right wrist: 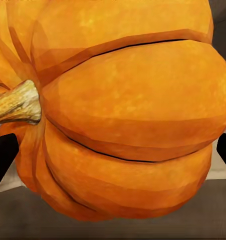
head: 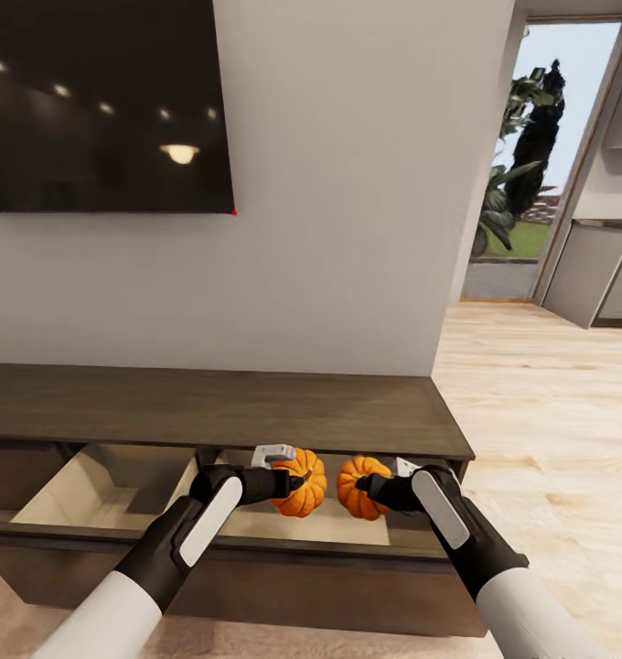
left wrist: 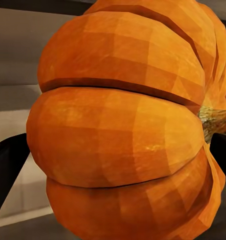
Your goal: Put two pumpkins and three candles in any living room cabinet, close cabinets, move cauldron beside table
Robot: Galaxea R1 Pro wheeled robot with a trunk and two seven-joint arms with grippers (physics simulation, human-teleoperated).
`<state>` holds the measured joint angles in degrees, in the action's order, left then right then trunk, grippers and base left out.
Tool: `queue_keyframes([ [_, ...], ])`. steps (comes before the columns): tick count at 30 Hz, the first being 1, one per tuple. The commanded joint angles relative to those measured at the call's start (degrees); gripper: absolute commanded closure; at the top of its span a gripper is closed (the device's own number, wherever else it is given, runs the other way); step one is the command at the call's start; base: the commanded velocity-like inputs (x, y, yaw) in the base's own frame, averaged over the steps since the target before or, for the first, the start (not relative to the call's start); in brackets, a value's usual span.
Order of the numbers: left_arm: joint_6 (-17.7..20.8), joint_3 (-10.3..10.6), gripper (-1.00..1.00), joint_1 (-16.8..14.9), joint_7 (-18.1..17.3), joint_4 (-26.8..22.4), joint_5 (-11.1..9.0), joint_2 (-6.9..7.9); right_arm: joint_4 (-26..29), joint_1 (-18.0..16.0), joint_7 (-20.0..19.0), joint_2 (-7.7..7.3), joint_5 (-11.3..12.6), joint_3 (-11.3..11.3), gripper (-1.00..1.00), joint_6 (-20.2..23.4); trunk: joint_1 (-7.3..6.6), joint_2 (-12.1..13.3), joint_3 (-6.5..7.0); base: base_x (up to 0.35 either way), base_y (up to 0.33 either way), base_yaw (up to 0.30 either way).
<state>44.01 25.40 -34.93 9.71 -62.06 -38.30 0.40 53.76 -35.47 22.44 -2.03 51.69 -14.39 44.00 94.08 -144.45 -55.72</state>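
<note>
Pumpkin (left wrist: 127,130): orange, ribbed, positioned between the two dark fingers (left wrist: 5,170) of the left gripper (left wrist: 117,155). Its tan stem (left wrist: 215,122) points sideways toward one finger. Pale drawer interior (left wrist: 23,195) lies beyond the pumpkin.

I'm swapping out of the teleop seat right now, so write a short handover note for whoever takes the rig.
Left gripper: shut on the left orange ribbed pumpkin.
Right gripper: shut on the right orange ribbed pumpkin.
Both pumpkins hang over the open pale-beige drawer of the long dark brown wood cabinet beneath the wall-hung black TV.
Done: both pumpkins picked up, drawer open.
Left: release the pumpkins into the drawer, stow three candles, shut every drawer, set the cauldron beside the table.
</note>
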Motion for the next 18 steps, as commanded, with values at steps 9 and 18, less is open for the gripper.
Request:
queue_keyframes([
  [9,0.03,0.38,1.00,0.00,3.13,-0.07,-0.64,0.01,-0.76,-0.20,1.56,-0.07,0.61,-0.20,1.00,0.59,-0.01,-0.03,-0.06,0.005,0.001,0.000],
  [18,-0.06,1.82,1.00,-0.01,5.14,-0.13,-0.67,-0.04,-0.84,-0.21,1.72,-0.12,0.61,-0.20,1.00,0.64,-0.01,-0.03,-0.06,0.054,0.019,0.000],
])
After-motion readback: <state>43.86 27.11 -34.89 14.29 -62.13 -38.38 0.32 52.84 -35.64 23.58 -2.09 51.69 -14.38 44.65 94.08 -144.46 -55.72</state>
